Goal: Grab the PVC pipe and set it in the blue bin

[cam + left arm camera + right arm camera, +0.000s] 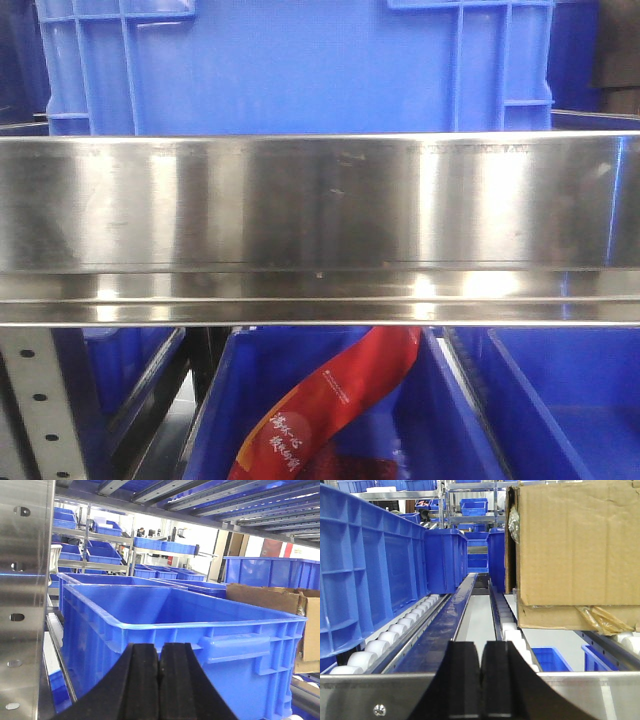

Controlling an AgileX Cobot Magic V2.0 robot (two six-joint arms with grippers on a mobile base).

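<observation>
Search step, nothing grabbed: left gripper (159, 680) and right gripper (481, 680) both pressed together empty, blue bin (200, 625) just ahead of left, cardboard box (575, 545) on rollers, PVC pipe not visible, next must locate it

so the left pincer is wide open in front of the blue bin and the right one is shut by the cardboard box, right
Not quite. In the left wrist view the left pincer is shut, its pads pressed together, in front of the blue bin. The right pincer is shut by the cardboard box, as you said.
</observation>
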